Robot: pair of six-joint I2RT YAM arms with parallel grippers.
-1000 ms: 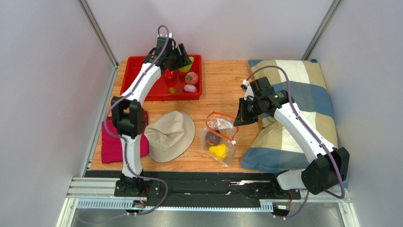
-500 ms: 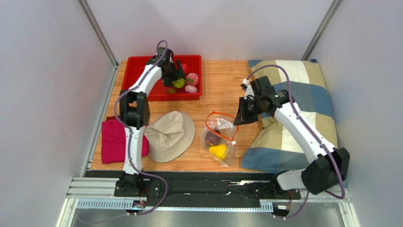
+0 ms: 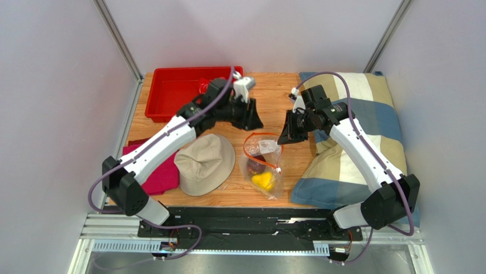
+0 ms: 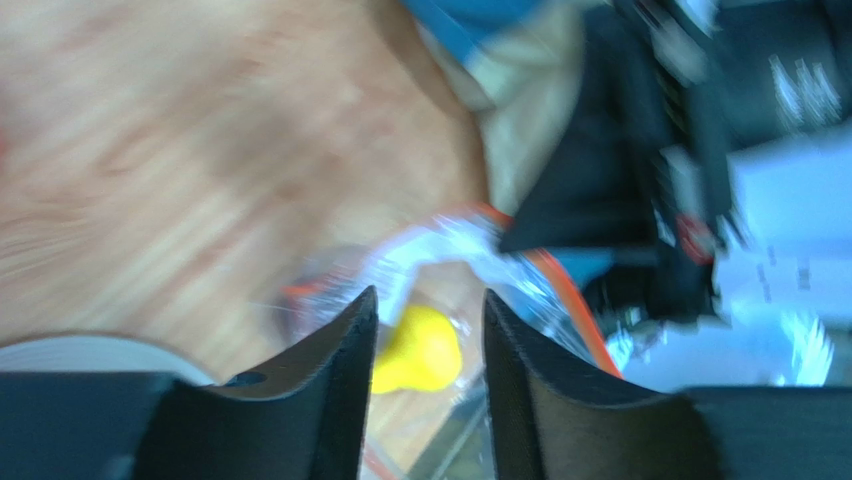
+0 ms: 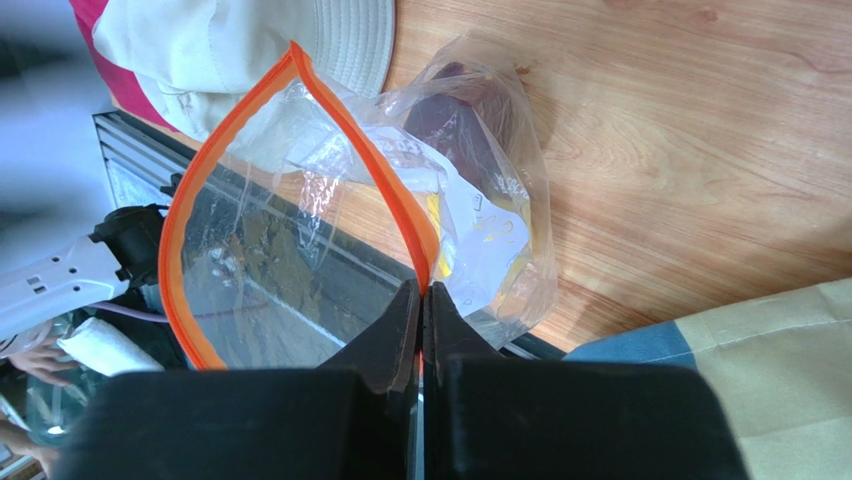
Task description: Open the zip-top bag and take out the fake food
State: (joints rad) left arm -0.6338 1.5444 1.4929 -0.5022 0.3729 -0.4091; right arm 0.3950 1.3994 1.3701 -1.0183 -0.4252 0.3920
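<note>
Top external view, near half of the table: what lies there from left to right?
A pink cloth, a beige hat, the zip-top bag, a checked pillow.

The left arm is stretching from the near left toward the middle, the left gripper hovering with fingers parted and empty. The right arm is arching in from the near right, the right gripper pinching the zip-top bag by its rim.

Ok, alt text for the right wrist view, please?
The right gripper, jaws shut, pinches the orange zipper strip of the zip-top bag, holding its mouth open above the wooden table. Inside shows fake food; a pale hat lies beyond.
</note>
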